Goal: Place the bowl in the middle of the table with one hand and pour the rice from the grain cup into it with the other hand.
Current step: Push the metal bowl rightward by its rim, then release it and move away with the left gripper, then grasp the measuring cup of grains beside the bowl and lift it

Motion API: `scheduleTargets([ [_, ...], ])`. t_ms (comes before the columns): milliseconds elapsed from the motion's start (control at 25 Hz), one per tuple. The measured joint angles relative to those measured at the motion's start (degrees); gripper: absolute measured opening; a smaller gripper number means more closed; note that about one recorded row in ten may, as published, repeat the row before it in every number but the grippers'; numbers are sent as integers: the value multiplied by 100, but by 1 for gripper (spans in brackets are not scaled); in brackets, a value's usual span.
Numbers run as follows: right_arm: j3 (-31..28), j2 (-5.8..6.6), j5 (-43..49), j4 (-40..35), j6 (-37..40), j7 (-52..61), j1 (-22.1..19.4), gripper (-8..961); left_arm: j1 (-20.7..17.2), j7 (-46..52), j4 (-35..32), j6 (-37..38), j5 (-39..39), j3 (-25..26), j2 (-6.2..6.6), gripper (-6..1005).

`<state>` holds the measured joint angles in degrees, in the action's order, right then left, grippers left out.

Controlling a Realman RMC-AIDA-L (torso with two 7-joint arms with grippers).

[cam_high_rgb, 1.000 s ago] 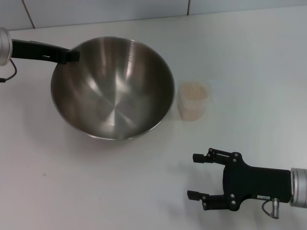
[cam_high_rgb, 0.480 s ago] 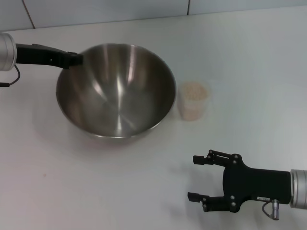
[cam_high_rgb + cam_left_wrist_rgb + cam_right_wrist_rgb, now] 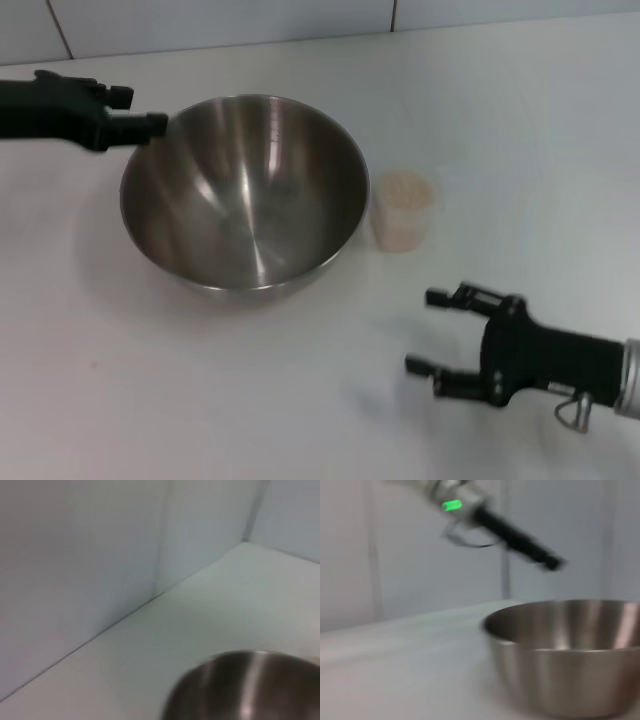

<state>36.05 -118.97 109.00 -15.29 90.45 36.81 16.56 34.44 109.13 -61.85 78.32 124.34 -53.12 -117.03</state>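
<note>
The steel bowl (image 3: 245,195) stands on the white table (image 3: 200,400) left of centre; it also shows in the left wrist view (image 3: 250,690) and the right wrist view (image 3: 565,655). My left gripper (image 3: 143,110) is open at the bowl's far-left rim, its fingers (image 3: 150,126) just outside the rim. The grain cup (image 3: 402,212) stands upright just right of the bowl, filled with rice (image 3: 403,190). My right gripper (image 3: 422,330) is open and empty, low over the table, in front of the cup and a little to its right.
A tiled wall (image 3: 300,20) runs along the table's far edge. The left arm (image 3: 520,535) shows above the bowl in the right wrist view.
My left gripper has let go of the bowl's rim and drawn back to the left. The bowl has settled level on the table. My right gripper has moved slightly right and towards the cup.
</note>
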Motion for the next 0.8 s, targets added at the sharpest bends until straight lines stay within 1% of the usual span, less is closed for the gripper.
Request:
scheduleTargets([
  [40, -230, -5, -12, 31, -10, -7, -35, 811, -217, -300, -371, 312, -127, -16, -45, 482],
  [80, -577, -14, -24, 85, -32, -25, -84, 811, -359, -481, -607, 492, -212, -23, -70, 521],
  [120, -839, -18, -28, 127, -59, -33, -113, 810, -527, -686, -852, 721, -277, -39, -86, 560],
  [200, -1636, -32, -32, 293, -182, -63, -180, 810, -761, -925, -1184, 1126, -326, -62, -95, 637],
  [240, -2055, -35, -33, 399, -293, -134, -208, 810, -825, -970, -1235, 1249, -320, -70, -94, 676],
  [280, -2349, -37, -34, 480, -374, -209, -228, 810, -873, -1020, -1272, 1366, -315, -73, -89, 714],
  [360, -2818, -40, -35, 639, -562, -493, -248, 810, -930, -1115, -1272, 1484, -312, -71, -83, 791],
  [400, -2996, -40, -36, 712, -682, -617, -238, 810, -941, -1137, -1264, 1506, -309, -68, -83, 799],
  [520, -3207, -39, -38, 852, -1068, -726, -79, 810, -943, -1151, -1239, 1506, -293, -66, -84, 821],
  [640, -3216, -39, -38, 949, -1478, -728, 172, 809, -919, -1151, -1203, 1464, -279, -66, -97, 844],
  [800, -3181, -38, -38, 1089, -1894, -732, 482, 809, -888, -1108, -1205, 1458, -210, -67, -101, 843],
])
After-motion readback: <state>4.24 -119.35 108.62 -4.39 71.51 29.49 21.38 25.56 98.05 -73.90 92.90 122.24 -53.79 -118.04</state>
